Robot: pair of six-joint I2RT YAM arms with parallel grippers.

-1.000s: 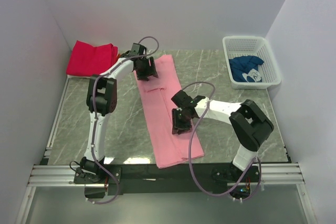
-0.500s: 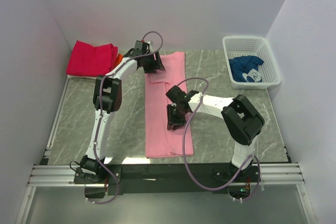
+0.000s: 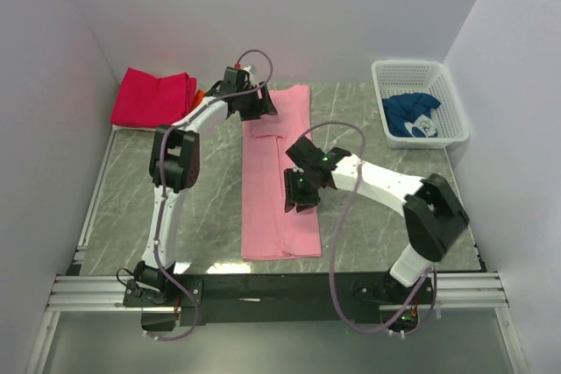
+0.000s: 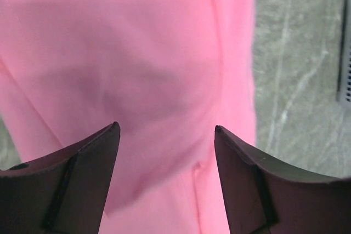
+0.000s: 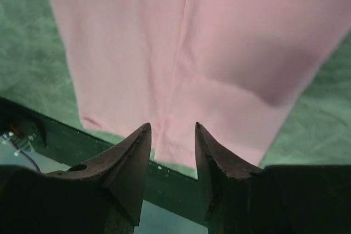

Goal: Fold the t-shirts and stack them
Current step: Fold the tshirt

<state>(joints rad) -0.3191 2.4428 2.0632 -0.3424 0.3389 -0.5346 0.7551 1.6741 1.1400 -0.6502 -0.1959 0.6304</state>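
The light pink t-shirt (image 3: pixel 276 172) lies as a long folded strip from the table's back to its front edge. It fills most of the left wrist view (image 4: pixel 137 53) and shows in the right wrist view (image 5: pixel 181 53). My left gripper (image 3: pixel 252 109) hovers over the strip's far end, open and empty (image 4: pixel 166 130). My right gripper (image 3: pixel 296 192) is over the strip's middle right, open and empty (image 5: pixel 173 127). A folded magenta-red t-shirt (image 3: pixel 153 96) lies at the back left with a bit of orange cloth (image 3: pixel 200 94) beside it. A dark blue t-shirt (image 3: pixel 412 116) lies in the basket.
A white mesh basket (image 3: pixel 434 72) stands at the back right. White walls close in both sides and the back. A black rail (image 3: pixel 263 285) runs along the table's front edge.
The pink strip swung from slanted to straight and shifted left at its near end. The left gripper moved right; the right gripper moved left then slightly right, its elbow swinging right.
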